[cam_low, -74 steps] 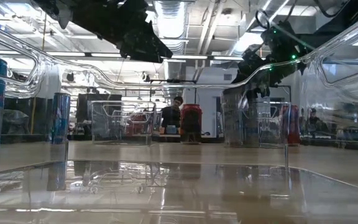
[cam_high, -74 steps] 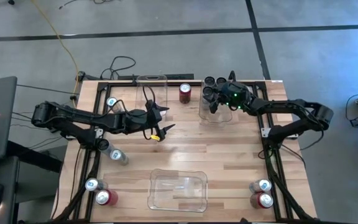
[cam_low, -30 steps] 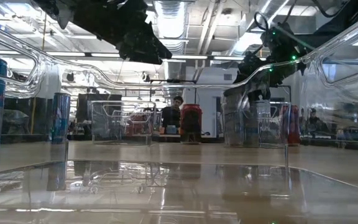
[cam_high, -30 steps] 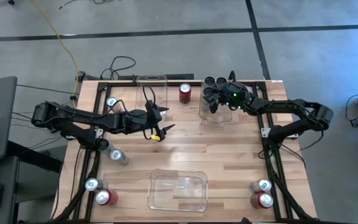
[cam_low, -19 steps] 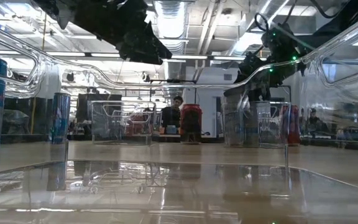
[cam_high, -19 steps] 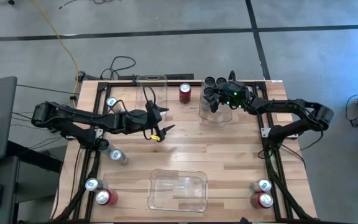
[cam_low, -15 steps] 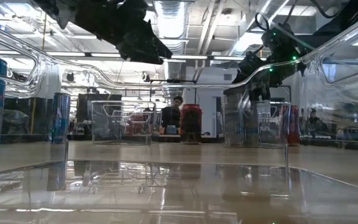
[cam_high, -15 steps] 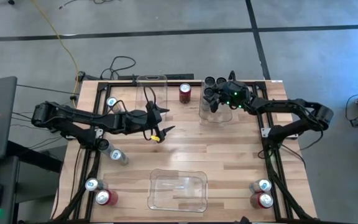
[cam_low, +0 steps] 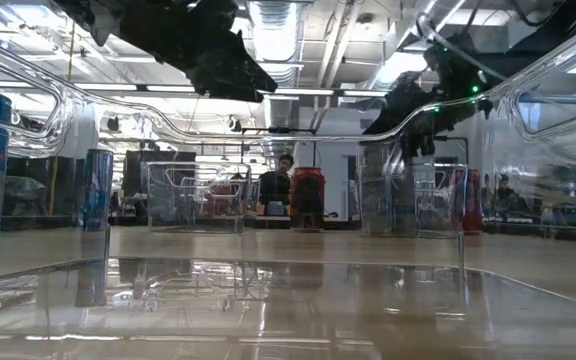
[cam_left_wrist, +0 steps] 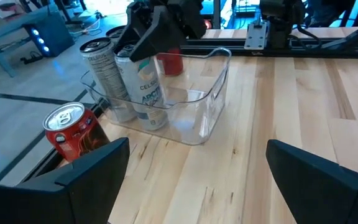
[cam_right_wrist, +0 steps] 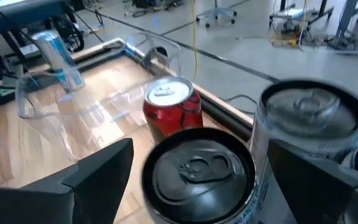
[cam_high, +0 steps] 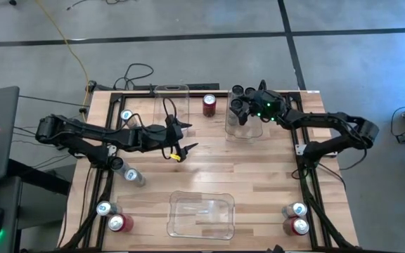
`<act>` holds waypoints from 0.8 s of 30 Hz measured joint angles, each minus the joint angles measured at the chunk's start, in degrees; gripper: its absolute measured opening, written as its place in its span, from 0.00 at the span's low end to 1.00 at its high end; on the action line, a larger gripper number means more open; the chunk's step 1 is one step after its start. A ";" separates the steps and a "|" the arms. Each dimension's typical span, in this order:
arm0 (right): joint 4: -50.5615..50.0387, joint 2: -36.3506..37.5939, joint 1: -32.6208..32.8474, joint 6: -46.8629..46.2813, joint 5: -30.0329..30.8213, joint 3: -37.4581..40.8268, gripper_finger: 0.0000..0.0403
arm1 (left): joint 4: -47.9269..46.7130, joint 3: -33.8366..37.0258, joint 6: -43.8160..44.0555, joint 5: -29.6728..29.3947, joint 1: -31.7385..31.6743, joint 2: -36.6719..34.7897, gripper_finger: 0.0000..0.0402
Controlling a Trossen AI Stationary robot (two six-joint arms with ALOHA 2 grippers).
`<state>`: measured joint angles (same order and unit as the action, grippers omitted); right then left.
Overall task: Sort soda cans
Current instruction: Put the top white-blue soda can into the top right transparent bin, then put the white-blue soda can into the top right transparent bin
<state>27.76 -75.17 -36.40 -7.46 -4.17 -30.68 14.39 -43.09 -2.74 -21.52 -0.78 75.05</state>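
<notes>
The right gripper point(cam_high: 240, 111) is hanging with its fingers spread wide above a silver-white can point(cam_right_wrist: 197, 171) standing upright (black top skyward) in the far clear bin point(cam_high: 232, 129). The left gripper point(cam_high: 181, 143) is waiting open, holding nothing, mid-table.

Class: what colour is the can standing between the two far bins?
Red with a silver top; the high view shows it best.

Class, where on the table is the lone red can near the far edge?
In the high view, the red can stands upright at the table's far edge, between two clear bins, with the right pincer over the right-hand one.
</notes>
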 joint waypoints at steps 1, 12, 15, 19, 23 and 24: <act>-0.29 0.72 0.15 0.12 0.01 0.00 0.97 | 0.05 0.00 0.00 0.00 0.00 -0.04 0.93; -2.47 10.30 5.66 1.96 0.09 0.00 0.97 | -4.13 0.02 0.11 -2.67 0.11 -2.24 0.93; -3.95 13.21 7.75 2.30 0.09 0.00 0.97 | -12.88 0.02 3.07 -6.42 0.11 -6.84 0.93; -5.75 16.35 9.91 2.88 0.14 0.00 0.97 | -24.69 0.02 8.57 -10.67 0.11 -15.25 0.93; -6.83 18.01 11.01 2.99 0.20 0.00 0.97 | -35.40 0.02 14.62 -16.52 0.11 -23.27 0.93; -7.00 18.29 11.25 2.97 0.20 0.00 0.97 | -37.63 0.02 16.31 -16.85 0.09 -24.97 0.93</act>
<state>20.77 -56.88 -25.15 -4.48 -3.97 -30.68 -23.23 -43.07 13.57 -38.36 -0.69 50.08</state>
